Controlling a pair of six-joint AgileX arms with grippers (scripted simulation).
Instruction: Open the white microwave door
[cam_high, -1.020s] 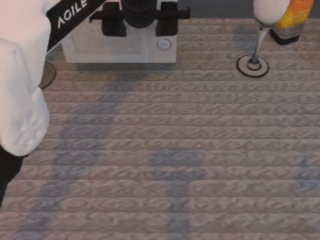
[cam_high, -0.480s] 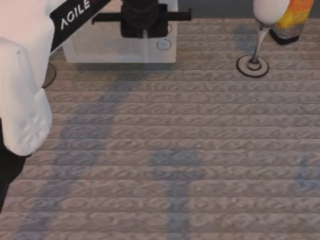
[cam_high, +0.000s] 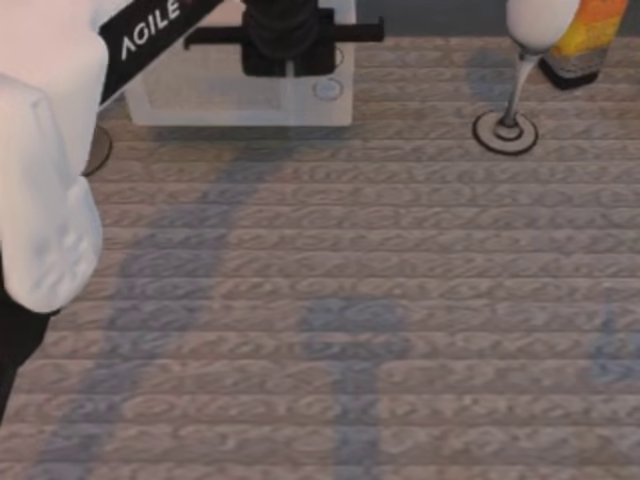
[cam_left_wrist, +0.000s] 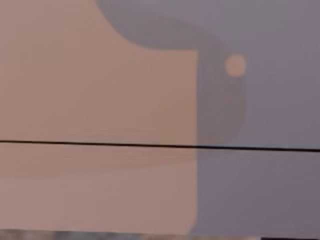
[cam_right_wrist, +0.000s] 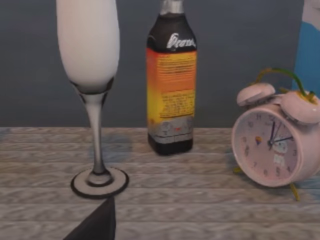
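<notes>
Apparently the left pincer (cam_high: 290, 40) sits against the front of the white microwave (cam_high: 240, 90) at the table's (cam_high: 400, 300) far left edge, placed to catch the door (cam_high: 210, 90), though I cannot tell whether its fingers are spread

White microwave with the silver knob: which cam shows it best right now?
Top view. The boxy white microwave sits at the table's far edge, its round silver knob visible, though the left gripper covers part of it. The left wrist view shows only a flat close-up surface with a dark line. The right wrist view shows none of it.
</notes>
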